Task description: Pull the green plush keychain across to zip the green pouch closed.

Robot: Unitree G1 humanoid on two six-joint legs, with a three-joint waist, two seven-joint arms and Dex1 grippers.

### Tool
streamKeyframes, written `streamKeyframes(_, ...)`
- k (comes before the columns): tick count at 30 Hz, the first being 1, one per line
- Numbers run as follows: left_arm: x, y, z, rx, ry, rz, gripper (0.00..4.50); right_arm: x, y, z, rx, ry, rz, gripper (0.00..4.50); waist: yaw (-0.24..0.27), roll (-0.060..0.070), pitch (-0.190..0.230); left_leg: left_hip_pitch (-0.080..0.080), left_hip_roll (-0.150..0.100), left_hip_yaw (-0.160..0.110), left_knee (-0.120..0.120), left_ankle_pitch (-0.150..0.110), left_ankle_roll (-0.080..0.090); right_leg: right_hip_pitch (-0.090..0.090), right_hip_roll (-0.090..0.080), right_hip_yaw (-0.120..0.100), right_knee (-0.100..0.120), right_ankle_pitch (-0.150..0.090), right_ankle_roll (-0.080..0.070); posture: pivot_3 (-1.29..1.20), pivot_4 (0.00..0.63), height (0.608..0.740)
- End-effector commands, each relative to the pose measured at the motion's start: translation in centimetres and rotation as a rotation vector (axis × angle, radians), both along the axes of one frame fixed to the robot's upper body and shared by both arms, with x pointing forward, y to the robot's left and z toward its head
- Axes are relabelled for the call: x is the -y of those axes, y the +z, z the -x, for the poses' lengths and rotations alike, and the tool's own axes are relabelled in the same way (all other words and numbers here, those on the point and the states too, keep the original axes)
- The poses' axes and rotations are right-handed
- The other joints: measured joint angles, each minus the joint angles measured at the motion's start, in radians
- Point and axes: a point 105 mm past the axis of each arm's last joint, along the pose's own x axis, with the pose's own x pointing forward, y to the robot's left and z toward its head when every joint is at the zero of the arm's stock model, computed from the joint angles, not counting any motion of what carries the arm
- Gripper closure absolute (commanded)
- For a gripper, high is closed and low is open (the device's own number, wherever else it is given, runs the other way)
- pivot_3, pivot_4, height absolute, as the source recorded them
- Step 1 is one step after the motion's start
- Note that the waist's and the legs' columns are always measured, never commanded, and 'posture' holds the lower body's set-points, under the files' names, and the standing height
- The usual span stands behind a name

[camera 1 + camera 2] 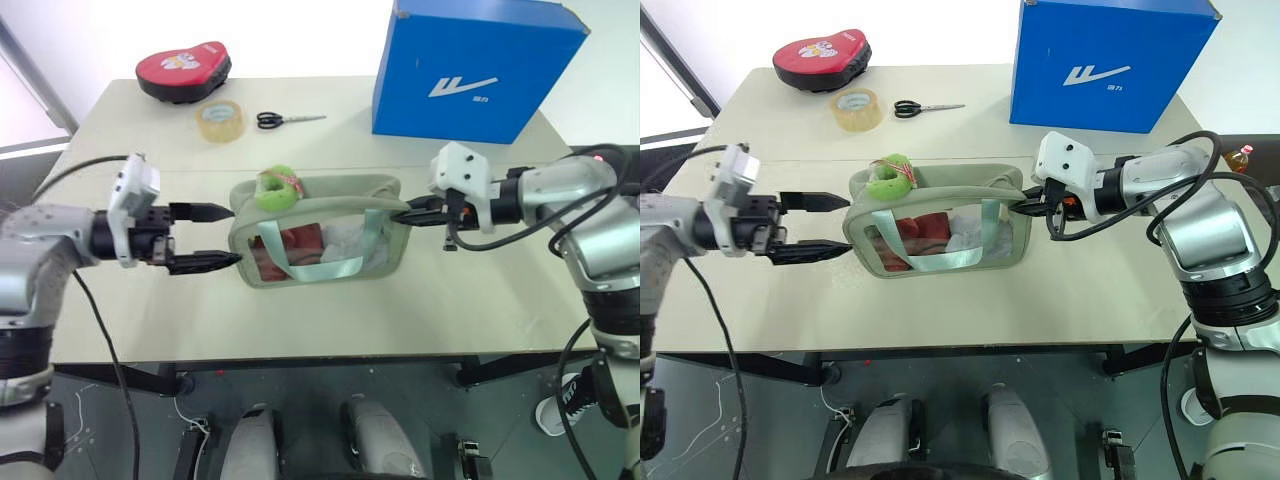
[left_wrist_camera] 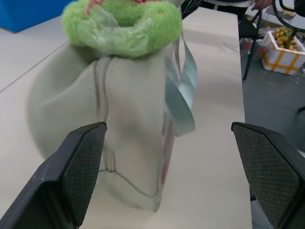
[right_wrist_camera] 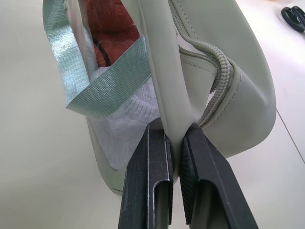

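Green pouch (image 1: pixel 318 235): lying mid-table, clear window toward the robot, mint strap draped over its front; green plush keychain (image 1: pixel 277 188) perched on top at the pouch's left end. Left gripper (image 1: pixel 212 236): fingers spread wide, level, tips just beside that left end, keychain slightly above and beyond them. Right gripper (image 3: pixel 175 157): clamped on the pouch's right-end edge.

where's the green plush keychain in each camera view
Left eye: green plush keychain at centre, atop the green pouch's end nearest the left pincer.
Right eye: left of centre, same end.
Left wrist: top, crowning the pouch.
Right wrist: not in it.
Shared landmark: the pouch.
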Motion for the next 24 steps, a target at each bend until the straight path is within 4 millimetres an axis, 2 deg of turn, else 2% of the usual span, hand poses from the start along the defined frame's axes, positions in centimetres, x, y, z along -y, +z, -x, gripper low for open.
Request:
streamKeyframes(1, 0.8, -0.2, -0.4, 0.061, 0.014, -0.046, 0.90, -0.5, 1.0, 0.2, 0.031, 0.027, -0.007, 4.50, -0.002, 0.000, 0.000, 0.000, 0.000, 0.000, 0.000, 0.000, 0.000, 0.000, 0.000, 0.000, 0.000, 0.000, 0.000, 0.00, 0.150, 0.737)
streamKeyframes(8, 1.2, -0.4, -0.7, 0.058, 0.015, -0.051, 4.47, -0.4, 1.1, 0.4, 0.033, 0.024, -0.006, 4.50, -0.004, 0.000, 0.000, 0.000, 0.000, 0.000, 0.000, 0.000, 0.000, 0.000, 0.000, 0.000, 0.000, 0.000, 0.000, 0.00, 0.150, 0.737)
streamKeyframes(12, 1.4, -0.4, -1.0, 0.073, 0.021, -0.066, 4.47, -0.1, 1.3, 0.9, 0.049, 0.037, 0.001, 4.50, -0.004, 0.000, 0.000, 0.000, 0.000, 0.000, 0.000, 0.000, 0.000, 0.000, 0.000, 0.000, 0.000, 0.000, 0.000, 0.00, 0.150, 0.737)
streamKeyframes(15, 1.4, -0.7, -1.4, 0.088, 0.034, -0.084, 4.50, 0.3, 2.3, 1.8, 0.068, 0.067, -0.008, 3.31, 0.000, 0.000, 0.000, 0.000, 0.000, 0.000, 0.000, 0.000, 0.000, 0.000, 0.000, 0.000, 0.000, 0.000, 0.000, 0.00, 0.150, 0.737)
streamKeyframes(18, 1.7, -0.7, -1.4, 0.090, 0.018, -0.087, 4.50, 1.1, 4.2, 2.7, 0.120, 0.104, -0.023, 1.78, 0.006, 0.000, 0.000, 0.000, 0.000, 0.000, 0.000, 0.000, 0.000, 0.000, 0.000, 0.000, -0.001, 0.000, 0.000, 0.00, 0.150, 0.737)
streamKeyframes(21, 1.8, -0.7, -1.5, 0.092, 0.016, -0.083, 4.50, 0.7, 6.6, 3.4, 0.188, 0.170, -0.066, 0.22, 0.014, 0.000, 0.000, 0.000, 0.000, 0.000, 0.000, 0.000, 0.000, 0.000, 0.000, 0.000, -0.001, 0.000, 0.000, 0.00, 0.150, 0.737)
streamKeyframes(22, 1.8, -0.7, -1.5, 0.092, 0.012, -0.082, 4.50, -0.4, 7.9, 3.9, 0.207, 0.231, -0.108, 0.05, 0.013, 0.000, 0.000, 0.000, 0.000, 0.000, 0.000, 0.000, 0.000, 0.000, 0.000, 0.000, -0.001, 0.000, 0.000, 0.00, 0.150, 0.737)
streamKeyframes(24, 1.9, -0.8, -1.6, 0.094, 0.003, -0.086, 4.50, -2.5, 9.5, 3.9, 0.240, 0.304, -0.147, 0.05, 0.011, 0.001, 0.000, 0.001, 0.000, 0.000, 0.000, 0.000, 0.000, 0.000, 0.000, 0.001, 0.000, 0.000, 0.000, 0.00, 0.150, 0.737)
